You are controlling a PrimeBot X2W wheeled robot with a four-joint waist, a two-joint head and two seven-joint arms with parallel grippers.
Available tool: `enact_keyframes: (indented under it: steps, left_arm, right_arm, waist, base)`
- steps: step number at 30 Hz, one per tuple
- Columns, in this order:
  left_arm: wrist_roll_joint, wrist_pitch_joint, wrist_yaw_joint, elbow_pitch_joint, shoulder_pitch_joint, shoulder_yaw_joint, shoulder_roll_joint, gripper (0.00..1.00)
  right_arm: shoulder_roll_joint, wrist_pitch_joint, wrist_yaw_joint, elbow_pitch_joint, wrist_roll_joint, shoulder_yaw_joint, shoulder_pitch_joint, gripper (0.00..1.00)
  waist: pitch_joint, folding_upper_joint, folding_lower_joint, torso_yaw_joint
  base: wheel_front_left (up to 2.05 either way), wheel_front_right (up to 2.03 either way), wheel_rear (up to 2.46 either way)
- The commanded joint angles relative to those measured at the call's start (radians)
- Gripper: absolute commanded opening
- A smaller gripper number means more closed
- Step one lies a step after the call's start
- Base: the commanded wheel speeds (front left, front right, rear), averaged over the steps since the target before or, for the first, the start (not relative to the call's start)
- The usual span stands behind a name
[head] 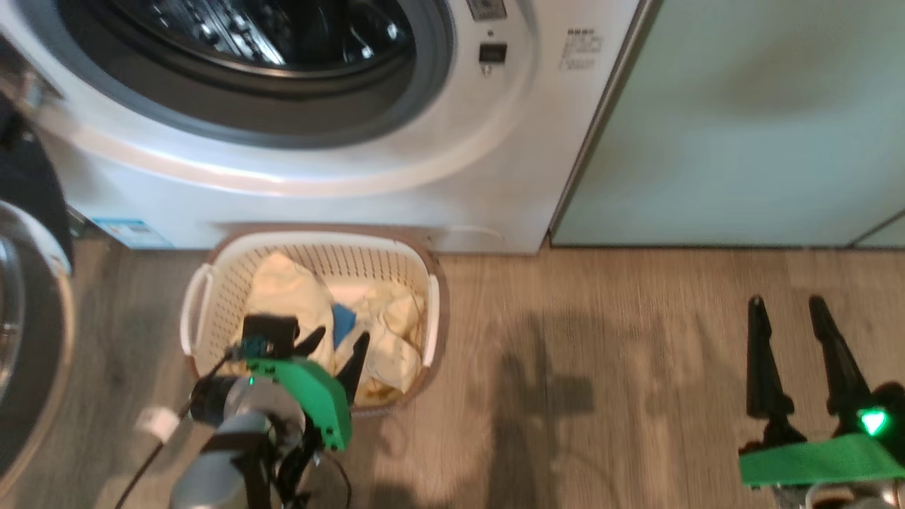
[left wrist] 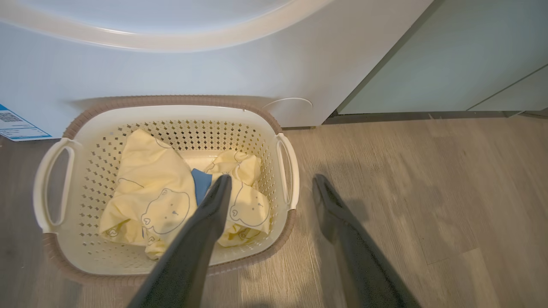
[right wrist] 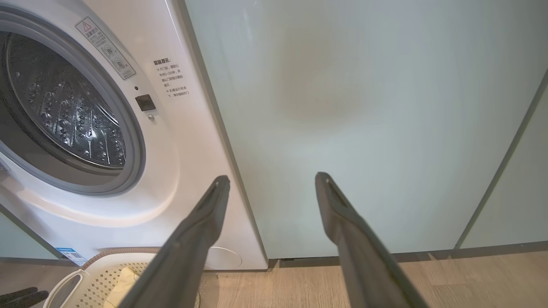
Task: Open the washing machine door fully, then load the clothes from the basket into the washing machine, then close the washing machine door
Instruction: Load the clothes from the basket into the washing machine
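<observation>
Clothes (left wrist: 162,192), pale yellow with bear faces and a scrap of blue fabric (left wrist: 201,184) among them, lie bunched in the basket (left wrist: 214,128). The left gripper (left wrist: 272,179) hangs over them with its fingers spread wide and holding nothing. In the left wrist view one finger crosses the yellow cloth while the other shows past the basket's white side handle, over the wooden floor (head: 601,353). Whether a tip touches the cloth I cannot tell.

Beyond the left fingers the basket's perforated far wall and brown rim stand close against the foot of the washing machine (head: 353,191). Its grey-ringed opening and steel drum (right wrist: 64,107) gape higher up, and a blue sticker (left wrist: 17,124) sits off to the left of the basket.

The washing machine door (head: 49,367) stands swung out, well to the left of the left arm.

The right gripper (head: 786,304) is well apart from the basket, over bare floor, its fingers parted and empty. They point at the pale green cabinet (right wrist: 364,107), which stands just beside the washer.
</observation>
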Motion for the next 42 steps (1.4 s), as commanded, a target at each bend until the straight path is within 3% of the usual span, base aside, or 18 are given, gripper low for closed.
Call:
enact_keyframes:
  steps: [1,10,17,28,42]
  left_arm:
    - [-0.011,-0.007,-0.003,0.008,-0.052,0.016,0.016,1.0]
    - [-0.107,-0.015,-0.006,0.238,-0.263,-0.114,0.032,1.0]
    - [-0.197,-0.026,-0.006,0.35,-0.375,-0.187,0.086,1.0]
    - [-0.315,-0.02,-0.006,0.433,-0.498,-0.269,0.158,1.0]
    - [-0.386,-0.004,-0.006,0.524,-0.589,-0.345,0.205,1.0]
  right_arm:
    - [-0.017,-0.007,-0.003,-0.04,0.009,0.028,-0.043,1.0]
    - [-0.017,-0.007,-0.003,-0.065,0.044,0.063,-0.127,1.0]
    - [-0.017,-0.007,-0.003,-0.104,0.073,0.074,-0.179,1.0]
    - [-0.017,-0.007,-0.003,-0.165,0.111,0.077,-0.228,1.0]
    - [-0.017,-0.007,-0.003,-0.202,0.151,0.107,-0.249,1.0]
  waist:
    - [0.076,0.0,-0.0003,-0.029]
    - [0.255,0.0,-0.0003,-0.072]
    - [0.386,0.0,-0.0003,-0.112]
    - [0.554,0.0,-0.0003,-0.157]
    - [0.656,0.0,-0.0003,-0.213]
  base:
    - [0.0,0.0,0.0]
    - [0.0,0.0,0.0]
    - [0.0,0.0,0.0]
    - [0.0,0.0,0.0]
    - [0.0,0.0,0.0]
